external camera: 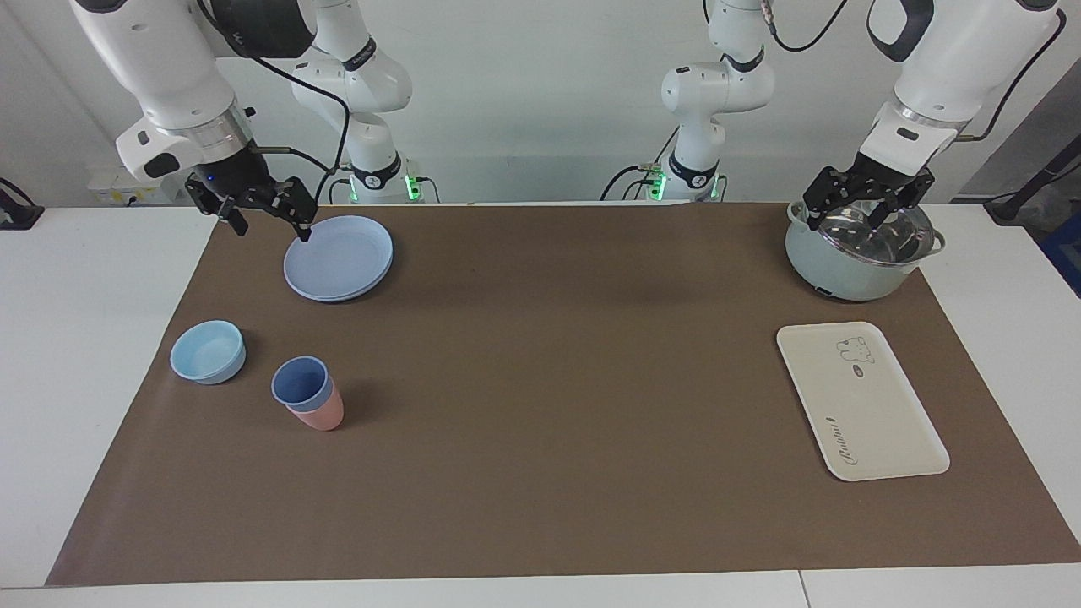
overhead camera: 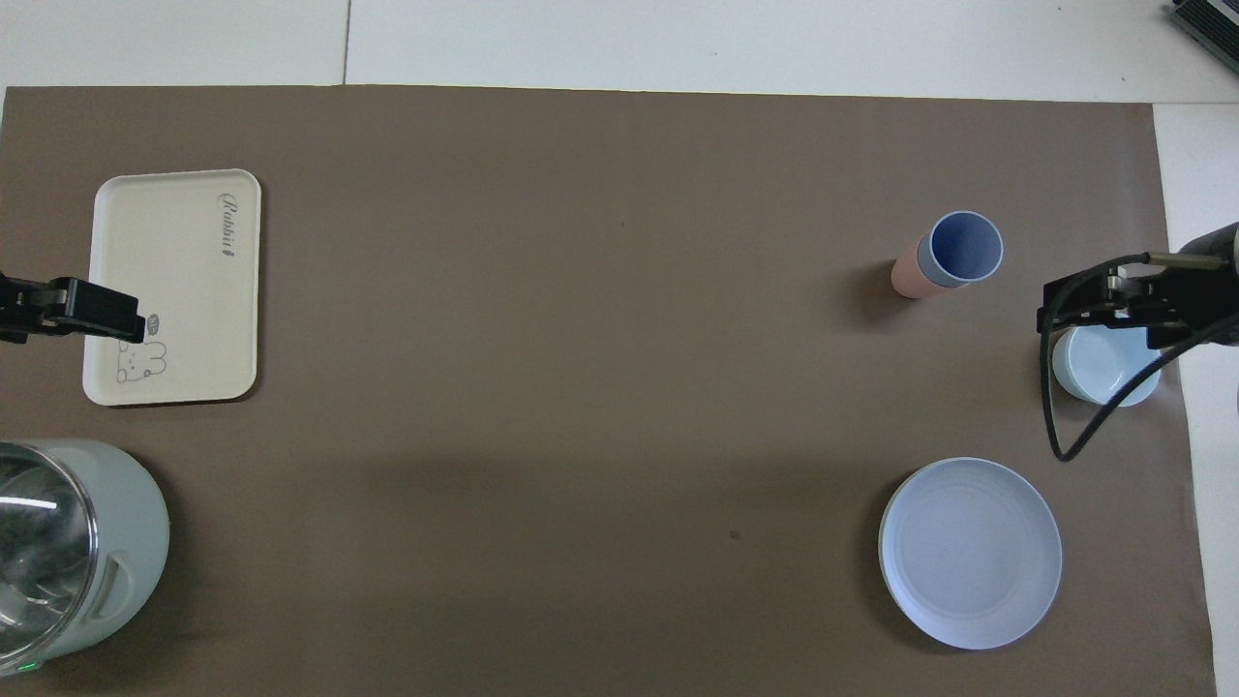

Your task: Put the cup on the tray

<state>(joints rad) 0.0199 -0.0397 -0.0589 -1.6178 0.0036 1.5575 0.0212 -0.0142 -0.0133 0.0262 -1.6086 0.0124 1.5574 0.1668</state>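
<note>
At the right arm's end of the table, the cup [external camera: 300,382] sat nested inside a salmon-pink tumbler [external camera: 322,414], upright, only its upper band showing above the pink rim. That pair stood beside the light-blue bowl [external camera: 208,351] and farther from the robots than the round blue plate [external camera: 339,257].

The tray [external camera: 860,399] lay flat at the left arm's end, well apart from the cup, with nothing on it. A lidded pot [external camera: 861,252] stood nearer to the robots than the tray.

Right gripper [external camera: 268,213] hung over the mat by the bowl and cup, fingers spread wide, holding nothing. Left gripper [external camera: 861,206] hung over the tray, also parted and empty. Neither had touched the cup; the task was not started.

Handling judgement: thin matte plastic, light, stiff enough for a firm pinch, not fragile. Taper plus nesting was the catch: the pink tumbler could lift with it if the fit was tight. Best hold looked like one finger inside the mouth, one outside on the exposed blue band, above the pink rim. Straight lift, slow. The right arm was the closer one; the span to the tray might call for a handover.
</note>
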